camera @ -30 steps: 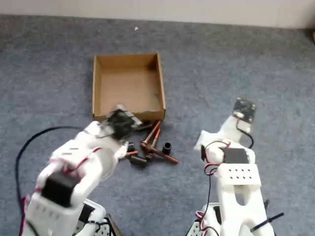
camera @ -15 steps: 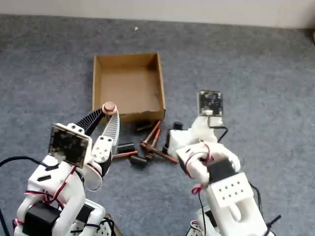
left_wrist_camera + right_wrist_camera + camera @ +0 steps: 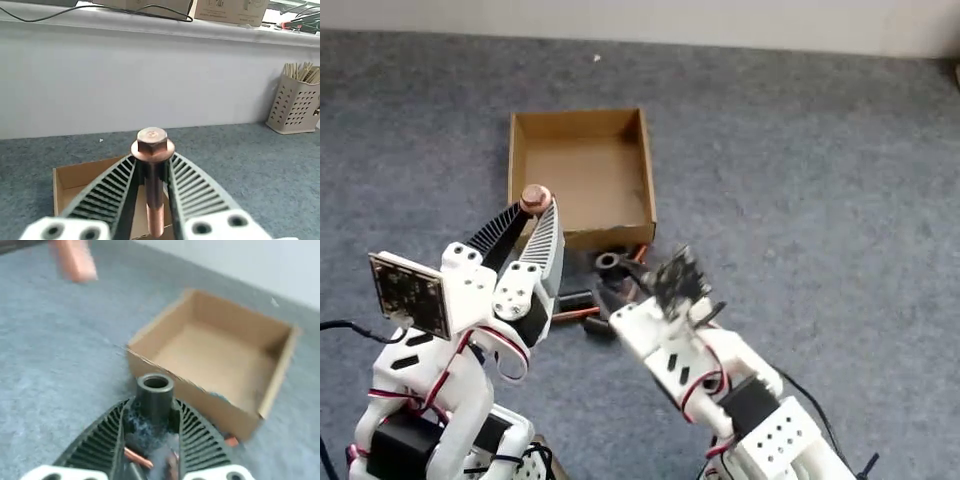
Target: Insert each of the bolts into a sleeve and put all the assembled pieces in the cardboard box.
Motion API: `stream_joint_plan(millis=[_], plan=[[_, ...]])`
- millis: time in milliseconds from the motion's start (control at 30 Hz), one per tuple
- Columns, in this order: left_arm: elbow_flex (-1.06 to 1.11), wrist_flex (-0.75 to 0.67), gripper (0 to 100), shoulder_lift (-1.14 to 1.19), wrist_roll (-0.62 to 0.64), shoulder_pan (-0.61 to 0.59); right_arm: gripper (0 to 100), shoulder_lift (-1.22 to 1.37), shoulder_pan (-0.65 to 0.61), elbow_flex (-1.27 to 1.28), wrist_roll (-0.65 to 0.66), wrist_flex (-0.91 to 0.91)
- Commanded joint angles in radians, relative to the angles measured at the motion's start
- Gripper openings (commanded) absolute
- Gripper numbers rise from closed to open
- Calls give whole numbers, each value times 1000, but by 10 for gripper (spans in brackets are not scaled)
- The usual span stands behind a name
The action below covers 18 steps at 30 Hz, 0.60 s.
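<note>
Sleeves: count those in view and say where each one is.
3. One sleeve is held in the right claw by the cardboard box. A second sleeve and a third sleeve lie on the carpet between the arms. The right arm may hide more.

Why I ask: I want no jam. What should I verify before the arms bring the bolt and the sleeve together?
1. Grip of the left gripper on the bolt: ok, clamped on the shaft, head up.
2. Grip of the right gripper on the sleeve: ok, opening up.
3. Is the bolt lined up with the sleeve: not ok, they are apart.
4. Is the bore of the sleeve free: ok.
5. Is the cardboard box open with room: ok.
</note>
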Motion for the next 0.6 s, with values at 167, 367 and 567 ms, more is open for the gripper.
stream_joint_plan(millis=[167,367,567], plan=[[131,-130,5,-13,9,91,5,-87,-68,59,78,-200],[136,-130,5,-13,9,97,5,-90,-68,54,74,-202],[130,-129,5,-28,9,97,5,-90,-68,59,74,-202]])
